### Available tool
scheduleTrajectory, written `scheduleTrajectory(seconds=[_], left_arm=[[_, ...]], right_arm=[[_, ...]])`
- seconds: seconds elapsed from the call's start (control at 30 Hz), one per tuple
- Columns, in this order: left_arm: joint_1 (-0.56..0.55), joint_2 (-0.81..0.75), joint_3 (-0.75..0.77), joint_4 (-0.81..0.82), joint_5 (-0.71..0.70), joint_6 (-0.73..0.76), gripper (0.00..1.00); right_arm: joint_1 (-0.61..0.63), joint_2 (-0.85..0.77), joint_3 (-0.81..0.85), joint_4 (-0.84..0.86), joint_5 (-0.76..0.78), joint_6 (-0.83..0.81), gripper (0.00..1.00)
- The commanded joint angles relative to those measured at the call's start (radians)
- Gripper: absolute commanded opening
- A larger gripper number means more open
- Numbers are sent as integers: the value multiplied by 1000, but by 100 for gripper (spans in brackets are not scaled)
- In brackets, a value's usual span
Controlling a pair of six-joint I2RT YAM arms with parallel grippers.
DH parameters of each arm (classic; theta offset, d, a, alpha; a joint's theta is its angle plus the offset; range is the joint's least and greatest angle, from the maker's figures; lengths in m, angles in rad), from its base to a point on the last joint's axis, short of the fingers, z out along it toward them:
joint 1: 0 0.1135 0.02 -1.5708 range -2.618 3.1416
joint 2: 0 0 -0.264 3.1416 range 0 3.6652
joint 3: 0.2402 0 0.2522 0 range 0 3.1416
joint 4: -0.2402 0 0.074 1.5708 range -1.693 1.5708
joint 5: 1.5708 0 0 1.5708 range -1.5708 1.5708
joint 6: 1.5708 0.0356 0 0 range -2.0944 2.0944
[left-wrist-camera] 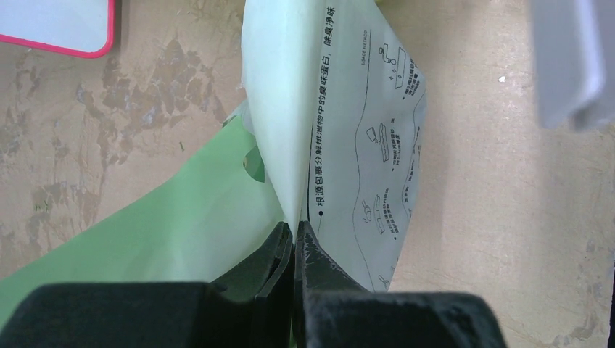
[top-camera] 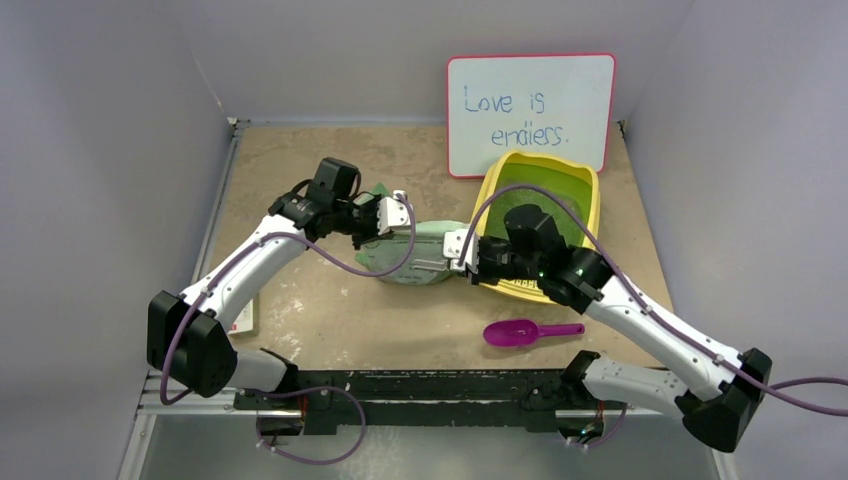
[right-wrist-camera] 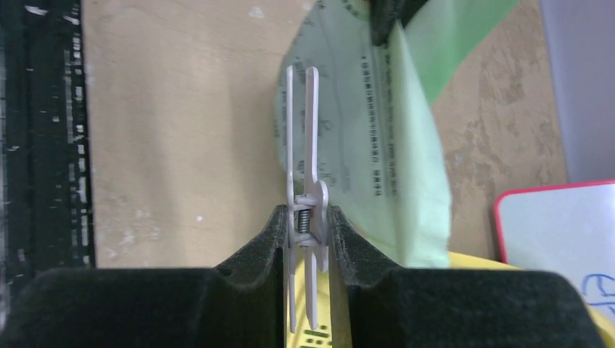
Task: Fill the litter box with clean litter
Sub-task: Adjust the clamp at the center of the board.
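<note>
The yellow litter box (top-camera: 588, 212) stands at the back right, with green litter (top-camera: 548, 192) inside it. The pale green printed bag (top-camera: 420, 258) is held up to the left of the box, between the two grippers. My left gripper (top-camera: 388, 216) is shut on a fold of the bag (left-wrist-camera: 341, 145), its jaws pinching the film (left-wrist-camera: 296, 230). My right gripper (top-camera: 468, 252) is shut on a white spring clip (right-wrist-camera: 304, 210) at the bag's right end, left of the box. The bag takes up the upper middle of the right wrist view (right-wrist-camera: 370, 138).
A magenta scoop (top-camera: 520, 332) lies near the front, right of centre. A white red-framed board (top-camera: 530, 110) leans on the back wall behind the box. A small card (top-camera: 243, 316) lies by the left arm. Walls close in left, right and back.
</note>
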Motion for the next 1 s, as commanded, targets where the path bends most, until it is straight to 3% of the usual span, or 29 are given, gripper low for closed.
scheduleTrajectory(seconds=[0.0, 0.23, 0.5, 0.8, 0.97], left_arm=[[22, -36, 15, 92, 36, -18, 0], [24, -35, 8, 112, 21, -34, 0], [34, -32, 3, 129, 16, -51, 0], [49, -24, 0, 139, 13, -66, 0], [55, -23, -1, 141, 16, -68, 0]], right_arm=[[35, -30, -109, 81, -99, 143, 0], [200, 37, -276, 277, 113, 294, 0], [343, 208, -311, 379, 325, 363, 0], [406, 336, -276, 406, 364, 366, 1], [423, 387, -252, 378, 352, 359, 7]])
